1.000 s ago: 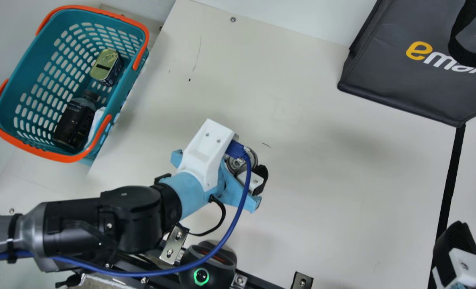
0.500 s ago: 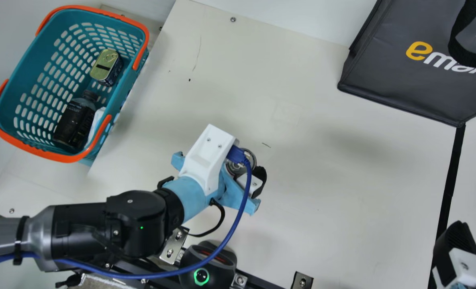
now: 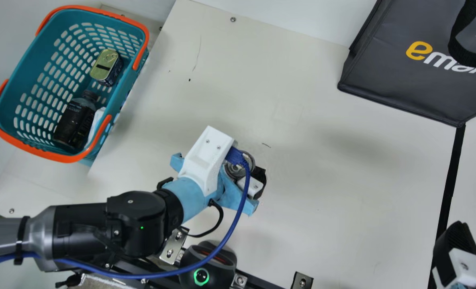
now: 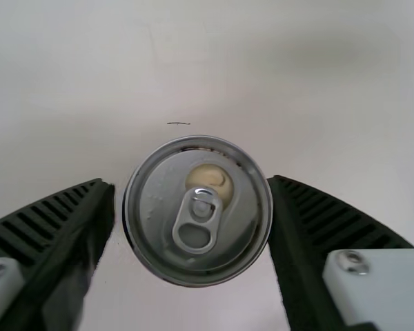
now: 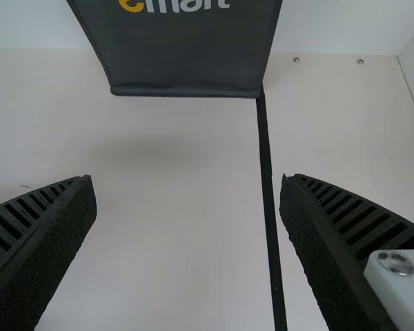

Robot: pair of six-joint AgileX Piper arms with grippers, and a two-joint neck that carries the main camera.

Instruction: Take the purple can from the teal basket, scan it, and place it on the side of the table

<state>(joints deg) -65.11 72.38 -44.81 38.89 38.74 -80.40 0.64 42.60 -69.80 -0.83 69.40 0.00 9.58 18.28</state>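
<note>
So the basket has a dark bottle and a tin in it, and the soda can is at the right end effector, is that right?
Not quite: the soda can is at the left end effector, as the left wrist view shows. The basket does have a dark bottle and a tin in it.

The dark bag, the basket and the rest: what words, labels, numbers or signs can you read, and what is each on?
"emart": on the side of the dark bag, partly hidden by its strap in the main view.
Label print: on the dark bottle in the basket, too small to read.
Top of the can: no readable words or numbers.
</note>
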